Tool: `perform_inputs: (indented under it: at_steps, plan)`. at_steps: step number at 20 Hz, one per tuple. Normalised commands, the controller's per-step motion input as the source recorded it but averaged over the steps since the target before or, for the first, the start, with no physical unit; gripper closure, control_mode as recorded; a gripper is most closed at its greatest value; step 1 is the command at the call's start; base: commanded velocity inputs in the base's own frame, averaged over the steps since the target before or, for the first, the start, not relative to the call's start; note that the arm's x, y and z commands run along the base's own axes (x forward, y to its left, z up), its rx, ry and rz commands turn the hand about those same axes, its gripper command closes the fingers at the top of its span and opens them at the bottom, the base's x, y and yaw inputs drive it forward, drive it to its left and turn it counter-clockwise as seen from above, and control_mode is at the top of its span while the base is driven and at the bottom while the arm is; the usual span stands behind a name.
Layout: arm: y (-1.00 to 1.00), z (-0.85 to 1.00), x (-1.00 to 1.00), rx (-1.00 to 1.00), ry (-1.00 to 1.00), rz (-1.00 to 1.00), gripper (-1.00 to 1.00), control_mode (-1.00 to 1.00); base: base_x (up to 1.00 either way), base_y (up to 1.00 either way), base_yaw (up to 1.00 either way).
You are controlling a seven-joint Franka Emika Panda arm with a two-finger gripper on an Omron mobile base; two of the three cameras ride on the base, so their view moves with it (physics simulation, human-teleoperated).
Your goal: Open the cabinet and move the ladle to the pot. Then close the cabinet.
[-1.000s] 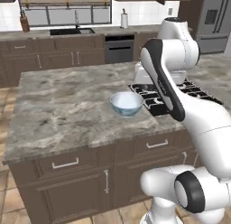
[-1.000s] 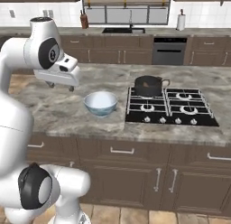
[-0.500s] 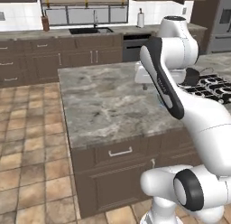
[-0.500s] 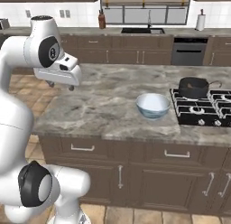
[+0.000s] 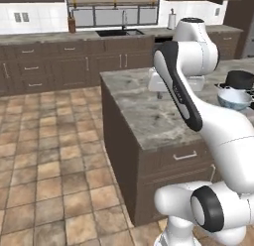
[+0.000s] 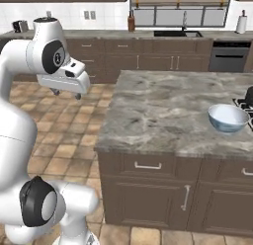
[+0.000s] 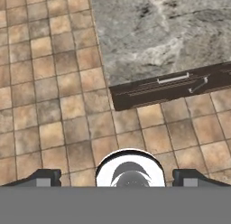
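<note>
Tiled floor point(image 5: 44, 155) now takes up much more of both base views than half a second ago; we see the whole scene shifted, so the camera has moved, not the things. Our stone-topped island point(image 6: 168, 110) sits further right, with the bowl point(image 6: 227, 118) near the picture's right edge, and the pot point(image 5: 239, 80) just behind that bowl in the left base view. Our gripper point(image 6: 65, 94) hangs over the floor beside the island, jaws spread wide and empty. Looking down from the hand, we see tiles and the island's corner point(image 7: 158, 33). We cannot make out the ladle or its cabinet.
</note>
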Motion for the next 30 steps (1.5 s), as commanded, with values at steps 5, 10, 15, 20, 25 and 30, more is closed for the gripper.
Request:
perform_inputs:
  at_steps: [5, 10, 15, 20, 25, 30]
  plan:
    - [0.0, 0.0, 0.0, 0.0, 0.0, 0.0, -1.0, 1.0, 0.08, 1.0, 0.0]
    - [0.0, 0.0, 0.0, 0.0, 0.0, 0.0, -1.0, 1.0, 0.6, 1.0, -0.01]
    - [0.0, 0.0, 0.0, 0.0, 0.0, 0.0, -1.0, 1.0, 1.0, 1.0, -0.06]
    - [0.0, 0.0, 0.0, 0.0, 0.0, 0.0, -1.0, 1.0, 1.0, 1.0, -0.11]
    - [0.0, 0.0, 0.0, 0.0, 0.0, 0.0, -1.0, 1.0, 1.0, 0.87, -0.14]
    - [0.0, 0.0, 0.0, 0.0, 0.0, 0.0, -1.0, 1.0, 1.0, 0.52, -0.15]
